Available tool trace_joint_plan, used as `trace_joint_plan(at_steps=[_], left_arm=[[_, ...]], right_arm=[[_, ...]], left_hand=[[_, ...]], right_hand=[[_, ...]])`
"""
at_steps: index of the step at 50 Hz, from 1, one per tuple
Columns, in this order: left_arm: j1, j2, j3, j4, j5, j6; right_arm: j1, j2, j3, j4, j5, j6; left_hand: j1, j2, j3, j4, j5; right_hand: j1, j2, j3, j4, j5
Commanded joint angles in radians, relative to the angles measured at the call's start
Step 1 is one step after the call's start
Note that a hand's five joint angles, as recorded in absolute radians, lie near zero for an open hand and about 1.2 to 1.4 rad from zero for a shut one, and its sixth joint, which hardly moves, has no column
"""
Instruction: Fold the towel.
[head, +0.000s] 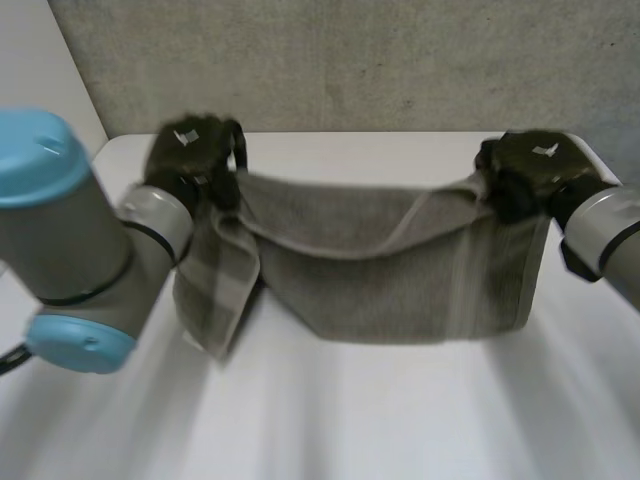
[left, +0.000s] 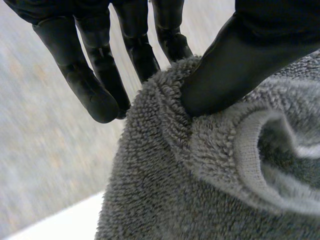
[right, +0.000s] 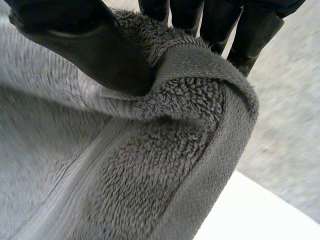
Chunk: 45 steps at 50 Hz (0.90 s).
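You see the grey towel (head: 400, 275) sagging between both hands over the white table (head: 400, 410). The left hand (head: 193, 152) pinches one top corner between thumb and fingers. The right hand (head: 535, 165) pinches the other corner likewise.

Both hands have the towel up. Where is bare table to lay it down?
The widest bare table lies between the hanging towel and the robot. A narrow strip runs behind the towel, toward the wall. It is crowded at the near left, where the left arm overhangs. The left hand and right hand pinch the upper corners.
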<state>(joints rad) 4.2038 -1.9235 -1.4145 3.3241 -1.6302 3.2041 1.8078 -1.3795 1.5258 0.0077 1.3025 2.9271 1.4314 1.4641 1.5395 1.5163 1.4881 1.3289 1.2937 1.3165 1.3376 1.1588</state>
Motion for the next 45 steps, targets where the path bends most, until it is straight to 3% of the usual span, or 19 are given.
trace_joint_plan(at_steps=[1,2,4,7,9,18,23,28,36,45], left_arm=[[-0.028,-0.279,0.152,0.005,-0.017,0.193],[-0.028,-0.279,0.152,0.005,-0.017,0.194],[-0.03,-0.331,0.235,0.0,-0.019,0.241],[-0.03,-0.338,0.259,-0.003,-0.022,0.243],[-0.028,-0.33,0.272,-0.026,-0.033,0.234],[-0.031,-0.218,0.163,-0.11,-0.036,0.175],[-0.03,-0.068,-0.062,-0.104,-0.031,0.12],[-0.031,-0.014,-0.208,-0.097,-0.031,0.117],[-0.031,-0.035,-0.33,-0.005,-0.04,0.128],[-0.016,-0.146,-0.294,0.09,-0.086,0.134]], right_arm=[[0.053,0.14,-0.007,-0.011,0.014,-0.009],[0.053,0.14,-0.007,-0.011,0.014,-0.009],[0.053,0.172,-0.01,-0.026,0.02,-0.009],[0.053,0.178,-0.01,-0.037,0.024,-0.012],[0.053,0.18,-0.01,-0.048,0.034,-0.023],[0.051,0.181,-0.01,-0.068,0.054,-0.082],[0.032,0.183,-0.01,-0.089,0.081,-0.114],[0.03,0.186,-0.01,-0.089,0.083,-0.123],[0.034,0.197,-0.009,-0.089,0.083,-0.124],[0.041,0.197,-0.001,-0.091,0.083,-0.124]], left_hand=[[-0.286,-0.318,-0.394,-0.371,-0.517],[-0.287,-0.32,-0.395,-0.372,-0.518],[-0.711,-0.744,-0.819,-0.796,-0.942],[-0.871,-0.904,-0.98,-0.956,-1.103],[-1.228,-1.261,-1.336,-1.313,-1.459],[-1.23,-1.262,-1.338,-1.315,-1.461],[-1.127,-1.16,-1.235,-1.212,-1.359],[-1.092,-1.124,-1.2,-1.177,-1.323],[-1.092,-1.124,-1.2,-1.177,-1.323],[-1.089,-1.121,-1.197,-1.174,-1.32]], right_hand=[[0.067,0.103,0.08,0.059,0.063],[0.067,0.103,0.08,0.059,0.063],[0.067,0.103,0.08,0.059,0.063],[0.067,0.103,0.08,0.059,0.063],[0.067,0.103,0.08,0.059,0.063],[0.067,0.103,0.08,0.059,0.063],[0.067,0.103,0.08,0.059,0.063],[0.067,0.103,0.08,0.059,0.063],[0.067,0.103,0.08,0.059,0.063],[0.067,0.103,0.08,0.059,0.063]])
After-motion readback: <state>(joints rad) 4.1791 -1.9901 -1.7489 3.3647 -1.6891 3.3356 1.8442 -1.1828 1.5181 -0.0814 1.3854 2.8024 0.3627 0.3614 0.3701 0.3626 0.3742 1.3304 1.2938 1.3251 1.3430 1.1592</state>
